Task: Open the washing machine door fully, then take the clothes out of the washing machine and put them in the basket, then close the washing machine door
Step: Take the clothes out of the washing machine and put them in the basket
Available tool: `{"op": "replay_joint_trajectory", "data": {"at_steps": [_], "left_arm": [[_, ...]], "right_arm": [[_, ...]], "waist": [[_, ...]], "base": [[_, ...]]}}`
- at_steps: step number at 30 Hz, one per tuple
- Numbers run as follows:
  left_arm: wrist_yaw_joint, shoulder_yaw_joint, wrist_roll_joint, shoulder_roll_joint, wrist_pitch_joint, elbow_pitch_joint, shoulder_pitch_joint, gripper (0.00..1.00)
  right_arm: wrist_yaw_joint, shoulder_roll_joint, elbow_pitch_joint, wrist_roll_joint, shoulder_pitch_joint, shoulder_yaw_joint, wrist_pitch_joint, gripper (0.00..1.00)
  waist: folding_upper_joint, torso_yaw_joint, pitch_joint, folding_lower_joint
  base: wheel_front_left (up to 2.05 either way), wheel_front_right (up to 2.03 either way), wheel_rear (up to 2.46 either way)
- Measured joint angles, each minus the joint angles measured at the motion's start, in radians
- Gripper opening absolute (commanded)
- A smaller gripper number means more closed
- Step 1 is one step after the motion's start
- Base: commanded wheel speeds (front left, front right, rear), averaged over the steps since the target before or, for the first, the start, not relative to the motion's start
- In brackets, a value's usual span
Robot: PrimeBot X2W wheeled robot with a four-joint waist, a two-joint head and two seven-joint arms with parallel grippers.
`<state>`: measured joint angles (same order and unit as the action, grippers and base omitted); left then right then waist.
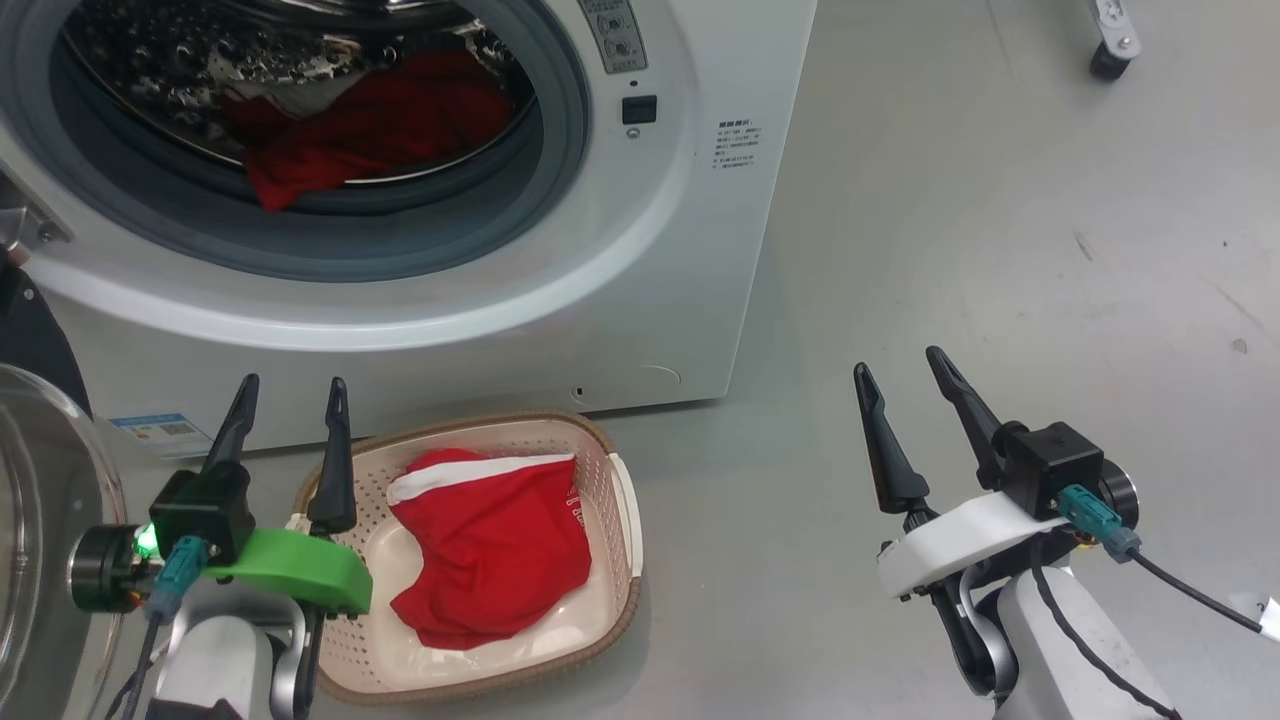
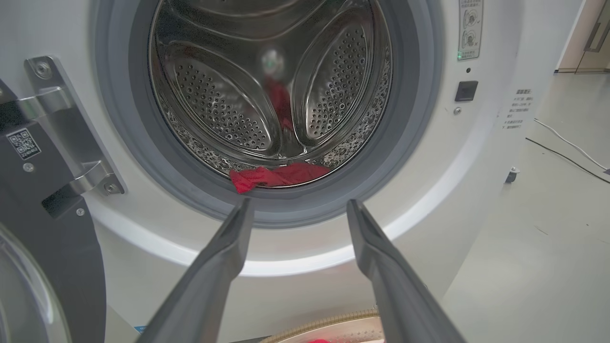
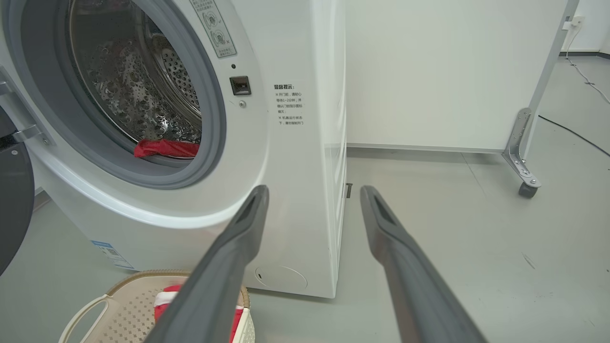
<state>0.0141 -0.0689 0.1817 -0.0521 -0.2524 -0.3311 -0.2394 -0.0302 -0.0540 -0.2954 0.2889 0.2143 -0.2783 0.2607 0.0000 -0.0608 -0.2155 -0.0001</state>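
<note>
In the head view, the washing machine door [image 1: 40, 520] stands swung out at the near left, leaving the mouth of the washing machine [image 1: 640, 300] unobstructed. One red garment in the drum [image 1: 380, 130] lies bunched against the lower gasket [image 1: 450, 230]. A second red garment with a white band [image 1: 490, 550] lies in the basket [image 1: 598, 470], which sits on the floor [image 1: 1000, 250] just in front of the machine. The left gripper [image 1: 294, 382] hovers at the basket's left rim, fingers spread and empty. The right gripper [image 1: 897, 360] hangs over bare floor well right of the machine, also spread and empty.

In the left wrist view, the drum garment sits straight ahead and above the two parted fingertips, centred between them. Its long axis runs left to right along the drum's near lip, and the door hinge [image 2: 71, 133] is off to the left.

In the right wrist view, the fingers aim at the machine's right front corner, with the drum garment far off to the upper left.

The left arm looks both nearer and better lined up. Its move would be forward and up over the gasket, pinching across the garment's short way.
</note>
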Motion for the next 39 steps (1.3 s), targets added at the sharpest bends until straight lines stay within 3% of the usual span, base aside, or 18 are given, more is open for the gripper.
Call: {"op": "replay_joint_trajectory", "data": {"at_steps": [21,39], "left_arm": [[-0.028,-0.016,0.000,0.001,0.000,0.054,0.250,1.00],[-0.045,-0.026,-0.001,0.001,0.000,0.119,0.307,1.00]], "right_arm": [[-0.004,0.004,-0.007,-0.010,-0.126,0.018,0.000,1.00],[-0.004,0.005,0.009,-0.010,-0.143,0.013,0.000,1.00]], "waist": [[0.0000,0.002,0.163,0.0000],[0.0000,-0.001,0.173,0.0000]], "base": [[0.00,0.00,0.00],[0.00,0.00,0.00]]}}
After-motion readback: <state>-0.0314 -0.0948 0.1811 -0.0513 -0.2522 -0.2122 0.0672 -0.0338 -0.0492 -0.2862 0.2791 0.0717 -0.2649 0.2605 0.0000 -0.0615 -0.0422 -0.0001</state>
